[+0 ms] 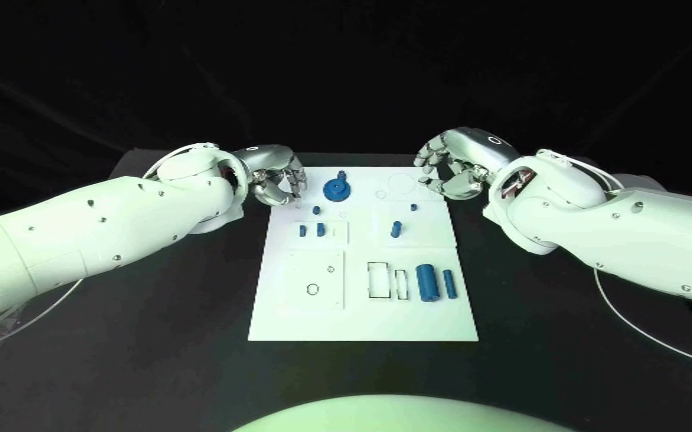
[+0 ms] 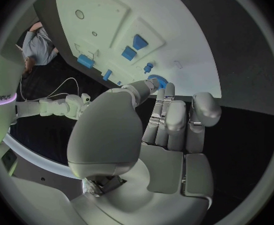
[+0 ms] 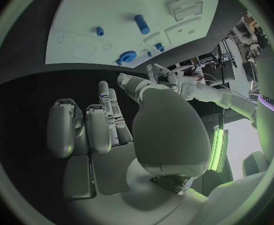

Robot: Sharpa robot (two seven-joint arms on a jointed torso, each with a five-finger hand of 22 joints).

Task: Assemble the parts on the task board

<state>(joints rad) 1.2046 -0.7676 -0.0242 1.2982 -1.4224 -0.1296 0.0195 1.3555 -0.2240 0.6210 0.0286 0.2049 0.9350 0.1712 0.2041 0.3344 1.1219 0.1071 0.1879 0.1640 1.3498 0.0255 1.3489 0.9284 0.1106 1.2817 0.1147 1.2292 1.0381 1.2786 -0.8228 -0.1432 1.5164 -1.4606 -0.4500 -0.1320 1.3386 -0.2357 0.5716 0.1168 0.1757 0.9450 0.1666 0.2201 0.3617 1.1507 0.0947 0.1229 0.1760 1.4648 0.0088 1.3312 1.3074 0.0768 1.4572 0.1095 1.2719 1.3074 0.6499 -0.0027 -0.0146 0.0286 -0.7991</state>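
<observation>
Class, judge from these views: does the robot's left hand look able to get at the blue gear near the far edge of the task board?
Probably yes. The left hand hangs empty just beside the blue gear, and nothing lies between them.

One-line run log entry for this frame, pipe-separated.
left hand: holds nothing, beside board's far left corner | right hand: holds nothing, beside far right corner | blue toothed gear: on white task board, untouched
</observation>
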